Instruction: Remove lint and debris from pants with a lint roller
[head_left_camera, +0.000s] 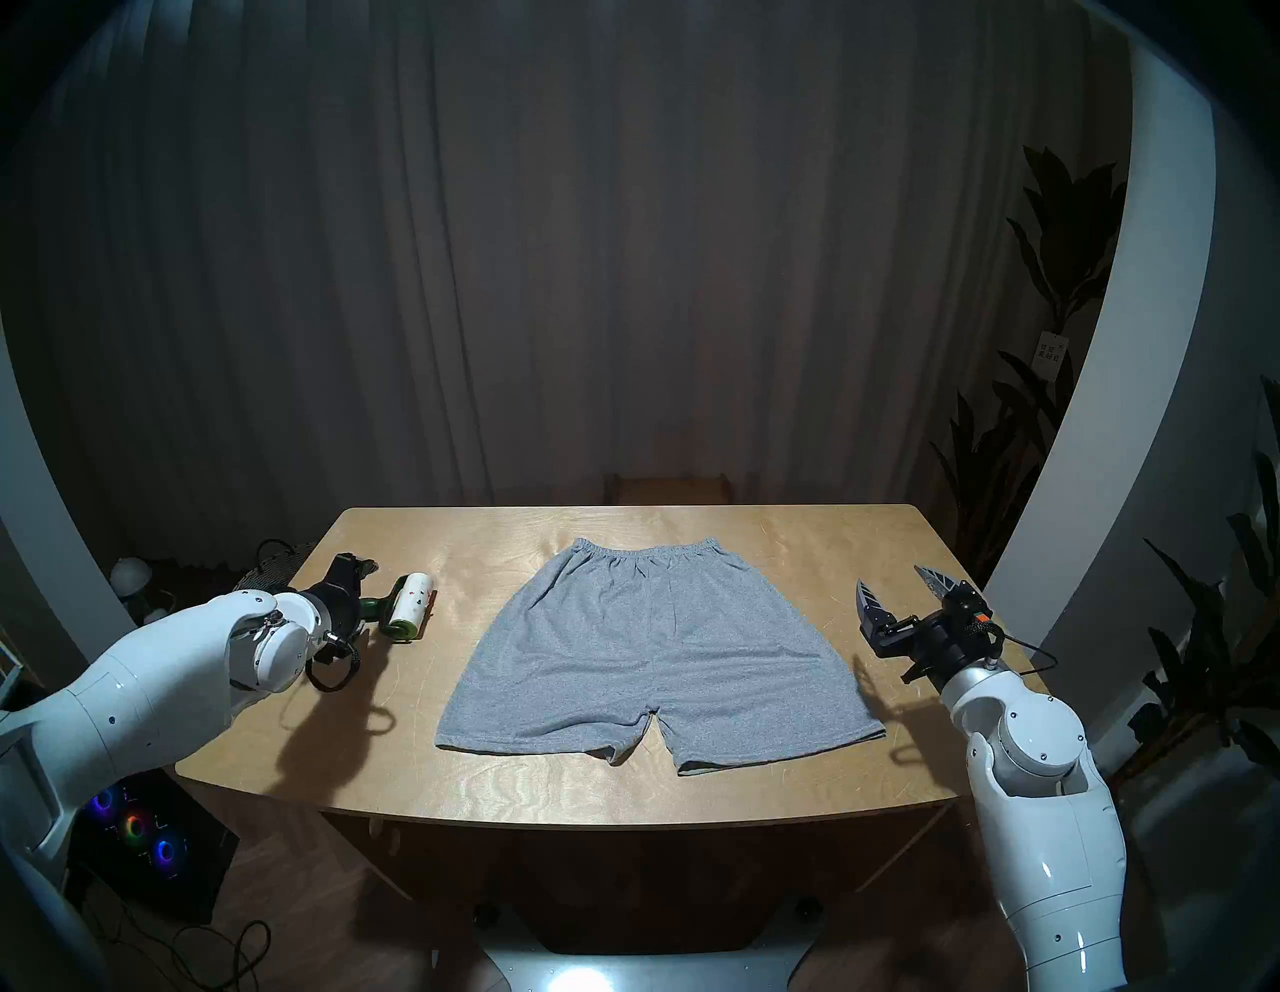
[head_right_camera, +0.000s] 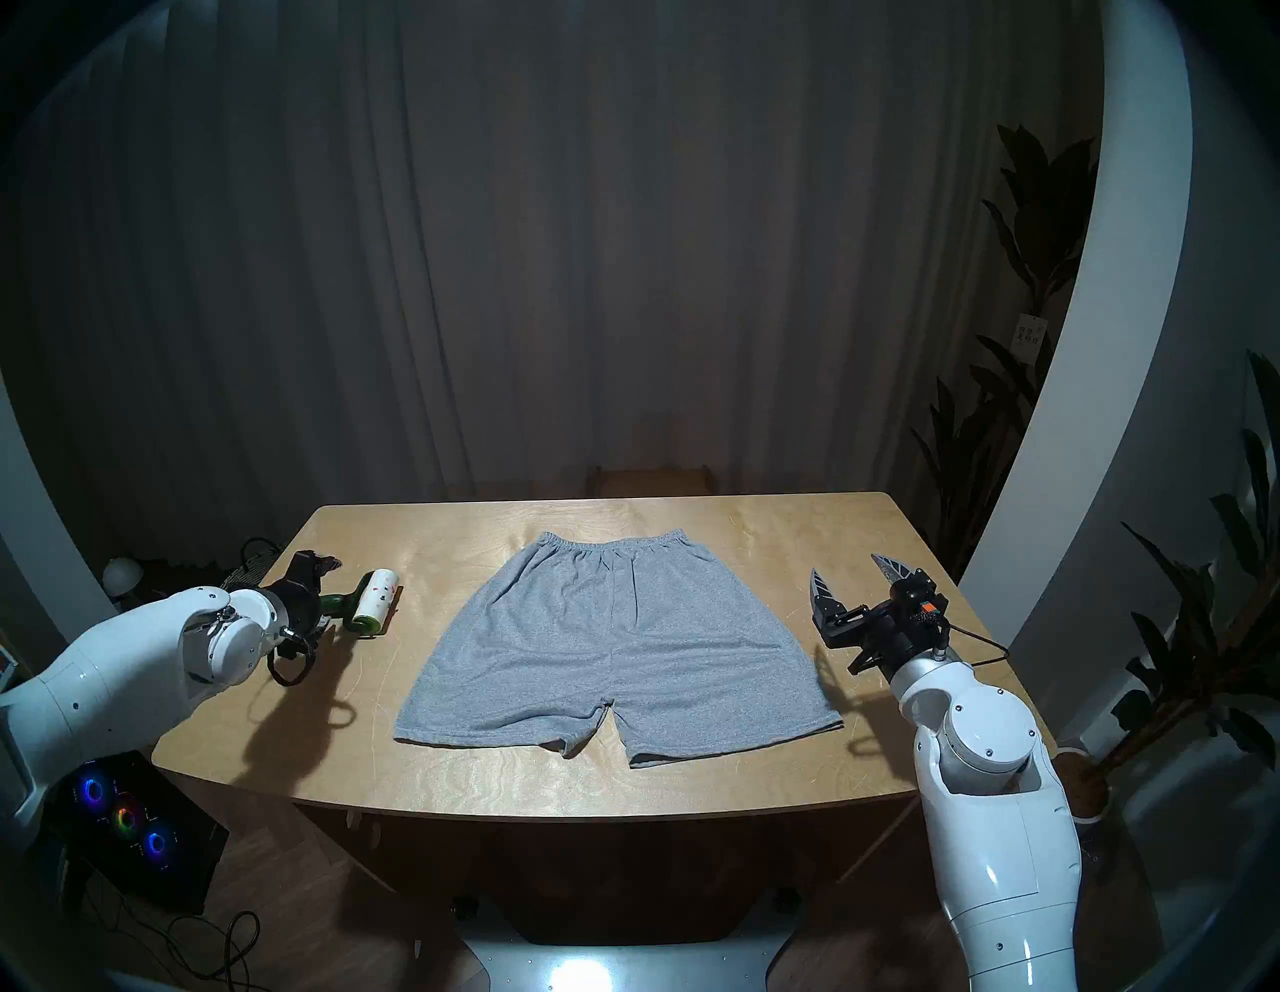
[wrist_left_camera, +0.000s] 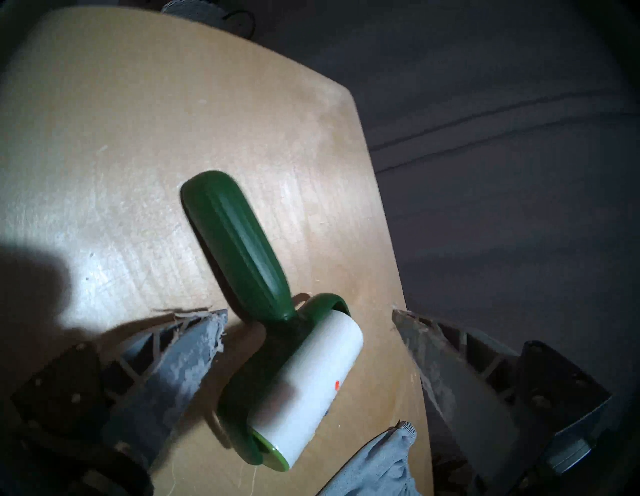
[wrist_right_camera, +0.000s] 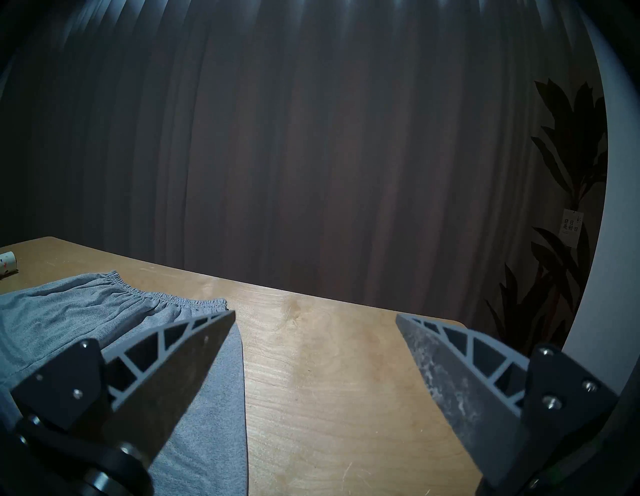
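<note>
1. Shorts (head_left_camera: 647, 644) of heather grey, the pants of the task, lie flat mid-table (head_left_camera: 762, 540) in the left head view. The lint roller (head_left_camera: 410, 606) lies on the wood to their left, red and dark specks stuck to its roll; no debris shows on the cloth. A white tag (head_left_camera: 1051, 350) hanging on the plant carries print too small to read.
2. In the right head view the right gripper (head_right_camera: 853, 578) hovers spread wide and empty beside the shorts' right edge.
3. In the left wrist view the left gripper (wrist_left_camera: 308, 317) stands fully apart, holding nothing, its fingers either side of the roller. The risk I judge: sticky paper or a frayed finger pad could snag and drag the roller.
4. In the right wrist view the waistband (wrist_right_camera: 166, 298) is near the right gripper's left finger; a careless sweep could rumple it.
</note>
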